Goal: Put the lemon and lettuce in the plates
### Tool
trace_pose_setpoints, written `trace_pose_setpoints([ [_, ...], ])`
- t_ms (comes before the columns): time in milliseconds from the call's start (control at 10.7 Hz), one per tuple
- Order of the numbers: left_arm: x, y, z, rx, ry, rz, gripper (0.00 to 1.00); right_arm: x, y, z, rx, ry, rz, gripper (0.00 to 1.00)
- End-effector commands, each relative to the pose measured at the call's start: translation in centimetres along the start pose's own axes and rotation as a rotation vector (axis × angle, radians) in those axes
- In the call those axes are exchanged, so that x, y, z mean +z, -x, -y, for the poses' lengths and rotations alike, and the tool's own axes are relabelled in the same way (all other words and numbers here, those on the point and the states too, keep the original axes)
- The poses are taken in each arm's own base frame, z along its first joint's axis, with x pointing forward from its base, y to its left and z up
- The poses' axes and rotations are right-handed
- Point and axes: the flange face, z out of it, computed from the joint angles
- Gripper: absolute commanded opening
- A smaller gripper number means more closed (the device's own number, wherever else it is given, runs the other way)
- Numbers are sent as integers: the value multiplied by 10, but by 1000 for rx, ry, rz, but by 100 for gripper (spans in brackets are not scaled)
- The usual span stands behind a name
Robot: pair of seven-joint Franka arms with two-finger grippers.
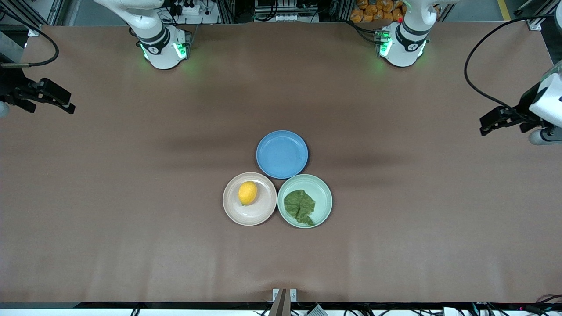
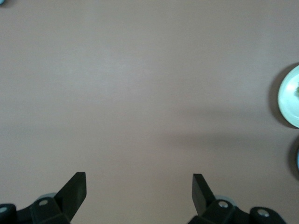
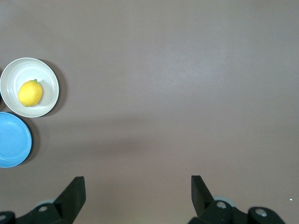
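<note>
The yellow lemon [image 1: 247, 192] lies in the beige-pink plate [image 1: 232, 208]; both also show in the right wrist view, lemon [image 3: 30, 93] in plate [image 3: 46, 74]. The dark green lettuce leaf [image 1: 300, 206] lies flat in the mint green plate [image 1: 322, 193], whose rim shows in the left wrist view [image 2: 288, 100]. My left gripper [image 1: 487, 125] is open and empty, up over the table at the left arm's end. My right gripper [image 1: 66, 105] is open and empty, up over the table at the right arm's end. Both arms are far from the plates.
An empty blue plate [image 1: 282, 154] touches both other plates, farther from the front camera; it also shows in the right wrist view [image 3: 13, 140]. Brown table [image 1: 131, 197] spreads wide around the three plates. Black cables trail near both table ends.
</note>
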Motion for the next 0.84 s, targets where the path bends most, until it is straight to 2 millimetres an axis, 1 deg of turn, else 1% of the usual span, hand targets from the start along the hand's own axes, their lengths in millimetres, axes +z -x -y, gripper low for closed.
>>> trace_pose_setpoints([
  [0, -6, -6, -7, -20, 51, -55, 100, -1, 1, -3, 7, 1, 7, 100],
  [374, -16, -7, -4, -26, 57, -90, 100, 0, 1, -5, 12, 1, 12, 100],
  [467, -30, -8, -1, -27, 57, -119, 100, 0, 1, -6, 13, 1, 12, 100],
  [561, -36, -9, -1, -28, 59, -133, 100, 0, 1, -6, 13, 1, 12, 100],
  [748, -37, -9, 0, -32, 59, -134, 100, -3, 1, -7, 9, 1, 7, 100],
])
